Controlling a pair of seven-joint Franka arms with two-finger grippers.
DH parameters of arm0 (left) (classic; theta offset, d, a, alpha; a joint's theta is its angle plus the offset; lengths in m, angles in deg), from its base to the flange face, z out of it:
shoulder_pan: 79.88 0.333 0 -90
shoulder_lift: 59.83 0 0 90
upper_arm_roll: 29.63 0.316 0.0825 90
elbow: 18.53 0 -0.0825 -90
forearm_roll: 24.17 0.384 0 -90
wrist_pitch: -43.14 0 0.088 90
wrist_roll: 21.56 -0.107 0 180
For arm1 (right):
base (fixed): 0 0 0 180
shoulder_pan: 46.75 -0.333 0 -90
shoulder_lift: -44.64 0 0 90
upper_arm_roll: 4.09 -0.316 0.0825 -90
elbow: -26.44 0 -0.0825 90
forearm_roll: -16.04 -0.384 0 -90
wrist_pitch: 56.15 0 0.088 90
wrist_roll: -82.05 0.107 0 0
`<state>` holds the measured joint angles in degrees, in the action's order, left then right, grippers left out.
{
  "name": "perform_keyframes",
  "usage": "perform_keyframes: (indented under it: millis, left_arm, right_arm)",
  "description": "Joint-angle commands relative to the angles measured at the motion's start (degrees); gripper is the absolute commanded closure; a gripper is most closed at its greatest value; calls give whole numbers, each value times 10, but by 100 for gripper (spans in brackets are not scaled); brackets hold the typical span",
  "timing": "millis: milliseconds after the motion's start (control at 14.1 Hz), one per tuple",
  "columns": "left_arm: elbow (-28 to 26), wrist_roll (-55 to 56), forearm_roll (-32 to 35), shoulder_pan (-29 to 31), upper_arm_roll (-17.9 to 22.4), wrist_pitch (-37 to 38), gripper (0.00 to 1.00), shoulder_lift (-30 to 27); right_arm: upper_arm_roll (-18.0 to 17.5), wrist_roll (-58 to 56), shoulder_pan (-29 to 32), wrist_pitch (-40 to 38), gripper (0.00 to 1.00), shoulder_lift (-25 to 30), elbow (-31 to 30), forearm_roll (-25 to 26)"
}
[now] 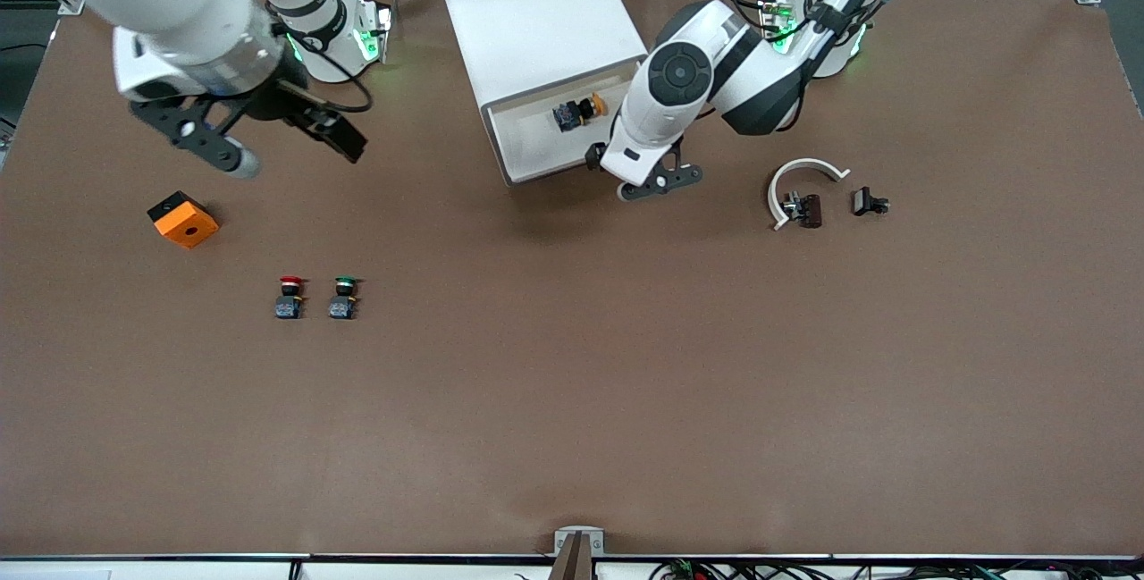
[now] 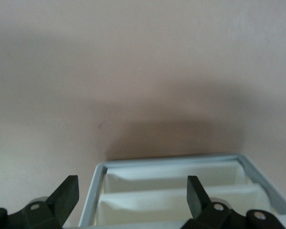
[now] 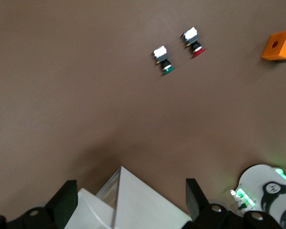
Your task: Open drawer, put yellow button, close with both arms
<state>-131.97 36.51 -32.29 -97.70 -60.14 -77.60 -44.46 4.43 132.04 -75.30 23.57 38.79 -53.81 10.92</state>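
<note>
The white cabinet (image 1: 532, 12) stands between the arms' bases. Its top drawer (image 1: 536, 147) is pulled out toward the front camera. The yellow button (image 1: 581, 109) lies on its side inside it. My left gripper (image 1: 630, 182) is open and empty, low at the drawer's front corner on the left arm's side. In the left wrist view the gripper (image 2: 132, 198) hangs over the drawer's rim (image 2: 181, 160). My right gripper (image 1: 295, 155) is open and empty, up over bare table toward the right arm's end. In the right wrist view the gripper (image 3: 129, 200) frames a corner of the cabinet (image 3: 143, 205).
A red-capped button (image 1: 290, 296) and a green-capped button (image 1: 342, 296) stand side by side nearer the front camera. An orange block (image 1: 183, 219) lies at the right arm's end. A white curved part (image 1: 804, 173) and two black clips (image 1: 869, 202) lie toward the left arm's end.
</note>
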Motion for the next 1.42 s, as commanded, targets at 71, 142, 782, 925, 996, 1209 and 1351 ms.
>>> perform_keyframes:
  millis: [71,142,782,925,996,1209,1351]
  left_arm:
    - [-25,7,-6,4,-46,-10,0,-11]
    - [-26,8,-6,4,-56,-10,0,-10]
    - [-26,42,-19,8,-91,-10,0,3]
    - [-20,71,-18,24,-89,-3,0,-1]
    - [-13,75,-17,45,-88,-1,0,-1]
    - [12,72,-8,122,-86,24,0,-6]
    - [38,71,35,177,-88,51,0,-6]
  right_arm:
    - [-10,-105,59,16,0,39,-62,4]
    - [-10,-122,69,16,0,41,-64,6]
    - [-10,-334,161,70,0,67,-123,58]
    - [-10,-372,183,73,0,68,-123,58]
    - [-10,-389,196,74,0,68,-123,58]
    - [-10,-431,224,75,0,69,-123,56]
    - [-10,-459,240,77,0,69,-122,52]
